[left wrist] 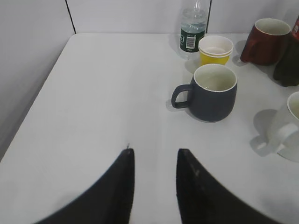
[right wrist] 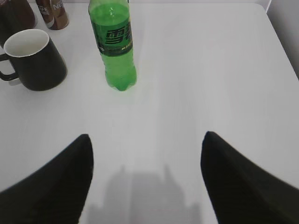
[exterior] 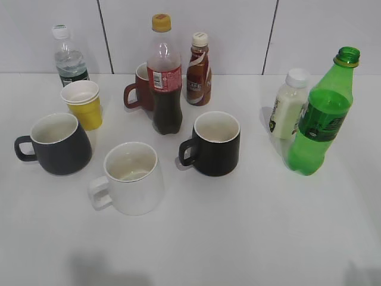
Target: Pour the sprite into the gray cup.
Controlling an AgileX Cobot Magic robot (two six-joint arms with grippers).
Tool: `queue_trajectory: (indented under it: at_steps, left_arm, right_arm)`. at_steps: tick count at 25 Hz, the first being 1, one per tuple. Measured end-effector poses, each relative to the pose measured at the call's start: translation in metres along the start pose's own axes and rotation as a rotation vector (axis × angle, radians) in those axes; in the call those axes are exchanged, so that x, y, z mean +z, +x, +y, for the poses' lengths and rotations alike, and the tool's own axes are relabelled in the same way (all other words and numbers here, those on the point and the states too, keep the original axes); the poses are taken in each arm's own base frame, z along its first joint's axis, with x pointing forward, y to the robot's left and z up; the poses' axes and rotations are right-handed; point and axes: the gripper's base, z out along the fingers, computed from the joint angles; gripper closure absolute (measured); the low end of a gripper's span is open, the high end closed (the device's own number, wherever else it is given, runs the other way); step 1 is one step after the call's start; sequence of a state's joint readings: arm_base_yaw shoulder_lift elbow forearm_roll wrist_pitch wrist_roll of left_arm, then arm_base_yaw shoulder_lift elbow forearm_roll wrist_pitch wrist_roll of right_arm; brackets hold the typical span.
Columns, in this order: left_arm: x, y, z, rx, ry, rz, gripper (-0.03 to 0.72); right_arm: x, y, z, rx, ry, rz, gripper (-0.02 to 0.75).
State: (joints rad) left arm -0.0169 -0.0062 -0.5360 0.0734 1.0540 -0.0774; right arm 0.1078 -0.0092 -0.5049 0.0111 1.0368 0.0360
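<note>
Green sprite bottle: I see it upright, capped, ahead-left of my right claw, whose jaws are spread wide.
Gray cup: ahead-right of my left claw, jaws parted, empty.

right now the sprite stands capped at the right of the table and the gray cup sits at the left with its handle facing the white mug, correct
Not quite. The sprite does stand capped at the right, and the gray cup sits at the left, but its handle points outward toward the table's left edge, away from the white mug. The exterior view shows this, and the left wrist view agrees.
</note>
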Motion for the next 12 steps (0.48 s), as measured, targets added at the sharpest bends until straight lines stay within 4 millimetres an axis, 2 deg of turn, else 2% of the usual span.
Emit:
queue_trajectory:
  at_steps: [12]
  left_arm:
    - [0.0000,0.0000,0.0000,0.000,0.000,0.000,0.449]
  right_arm:
    - [0.0000,0.0000,0.0000,0.000,0.000,0.000,0.203]
